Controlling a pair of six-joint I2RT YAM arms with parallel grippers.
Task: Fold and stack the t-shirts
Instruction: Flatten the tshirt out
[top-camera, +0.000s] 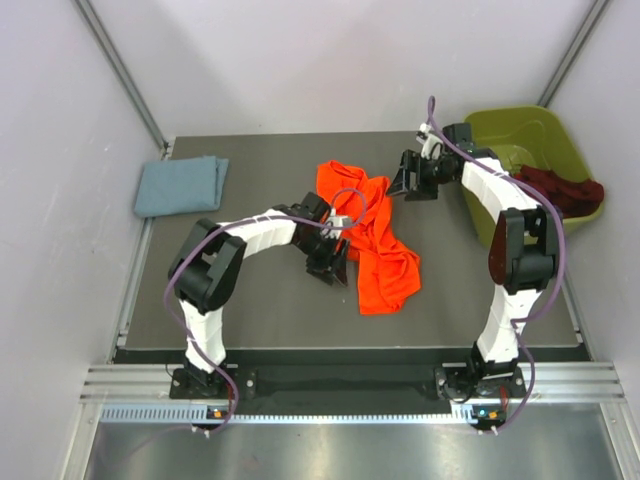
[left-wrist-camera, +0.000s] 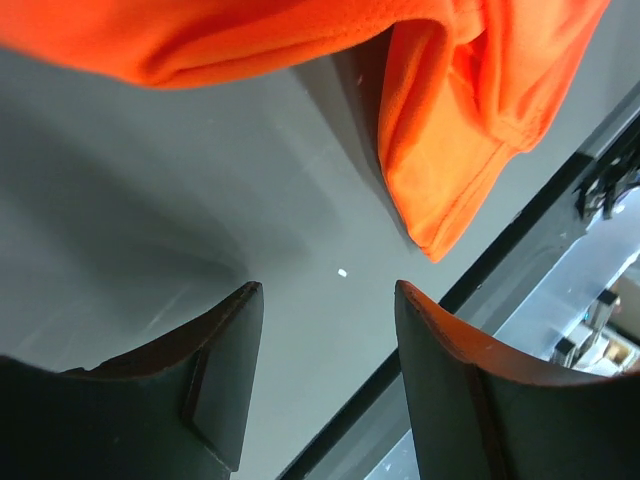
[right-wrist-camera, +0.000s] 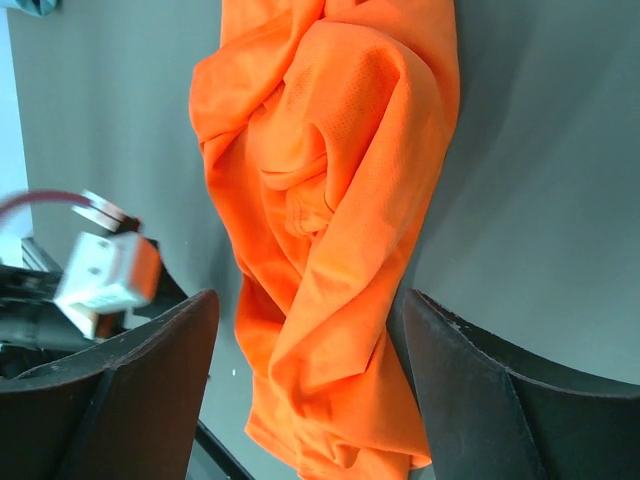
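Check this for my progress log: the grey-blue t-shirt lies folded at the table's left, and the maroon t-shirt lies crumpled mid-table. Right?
No: it is the orange t-shirt that lies crumpled mid-table, per the top external view. The grey-blue t-shirt is indeed folded at the left.

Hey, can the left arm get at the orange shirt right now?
Probably yes. The left tool is open and empty, close beside the orange shirt, with only table surface between. The right tool sits at the shirt's far end, out of the way.
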